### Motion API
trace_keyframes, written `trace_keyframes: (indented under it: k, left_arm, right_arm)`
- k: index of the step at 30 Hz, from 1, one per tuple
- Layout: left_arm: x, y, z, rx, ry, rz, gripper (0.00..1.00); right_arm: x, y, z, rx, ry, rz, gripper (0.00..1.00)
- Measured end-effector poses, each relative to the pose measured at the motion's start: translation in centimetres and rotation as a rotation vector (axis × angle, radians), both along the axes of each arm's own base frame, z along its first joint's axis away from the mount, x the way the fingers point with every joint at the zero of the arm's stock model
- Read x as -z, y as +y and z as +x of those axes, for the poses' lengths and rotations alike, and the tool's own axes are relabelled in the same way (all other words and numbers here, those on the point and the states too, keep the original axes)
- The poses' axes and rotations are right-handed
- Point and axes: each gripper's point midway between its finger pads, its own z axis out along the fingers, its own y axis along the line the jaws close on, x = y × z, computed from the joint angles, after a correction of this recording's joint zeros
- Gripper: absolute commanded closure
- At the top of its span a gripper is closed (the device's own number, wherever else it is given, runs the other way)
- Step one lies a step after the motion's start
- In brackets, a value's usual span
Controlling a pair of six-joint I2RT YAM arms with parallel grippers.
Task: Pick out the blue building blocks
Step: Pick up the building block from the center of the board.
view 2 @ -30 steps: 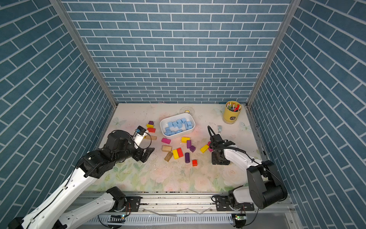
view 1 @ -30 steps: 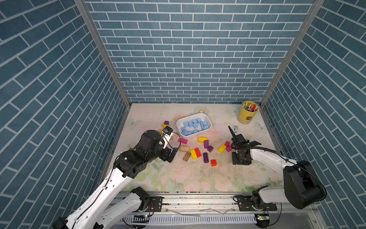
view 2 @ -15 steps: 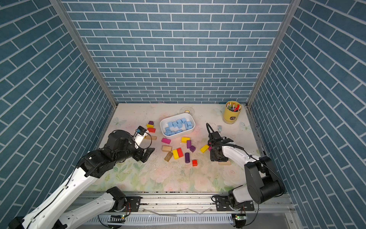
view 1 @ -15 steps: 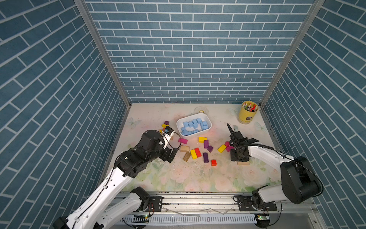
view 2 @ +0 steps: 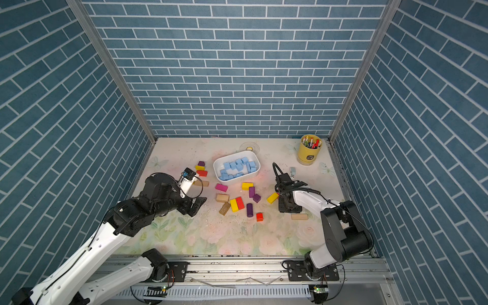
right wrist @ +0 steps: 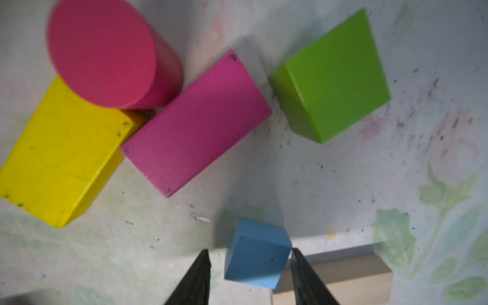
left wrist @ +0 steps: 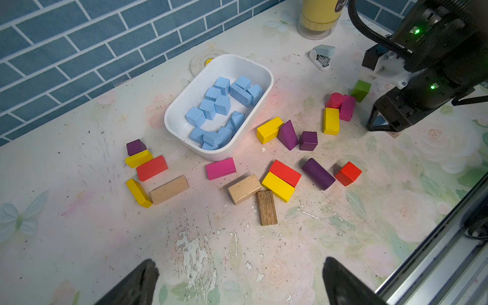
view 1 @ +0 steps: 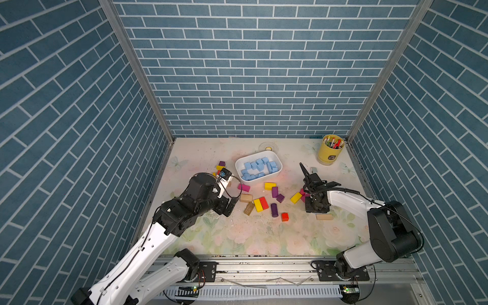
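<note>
A matte blue cube (right wrist: 257,254) sits inside the half-open right pincer (right wrist: 250,252), not yet clamped. Left pincer (left wrist: 240,261) gapes empty; right arm has edged inward.

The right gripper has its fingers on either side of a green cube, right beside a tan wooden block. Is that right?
Not quite: the right gripper straddles a blue cube, not a green one; the green cube lies apart, untouched. The tan wooden block is indeed right beside it. The right wrist view shows this.

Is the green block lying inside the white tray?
No, the green block sits on the table near a pink block, outside the white tray holding blue blocks.
</note>
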Motion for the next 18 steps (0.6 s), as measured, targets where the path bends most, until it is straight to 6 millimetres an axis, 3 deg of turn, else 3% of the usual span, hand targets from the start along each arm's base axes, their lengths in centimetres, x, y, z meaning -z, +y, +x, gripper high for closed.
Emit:
trace_keyframes:
  k: [13, 18]
  left_arm:
    - [0.1, -0.1, 0.0, 0.003, 0.006, 0.0, 0.01]
    - [0.1, -0.1, 0.0, 0.003, 0.006, 0.0, 0.0]
  right_arm:
    - [0.5, 0.3, -0.2, -0.007, 0.015, -0.005, 0.58]
    - [0.2, 1.3, 0.2, -0.031, 0.006, 0.005, 0.61]
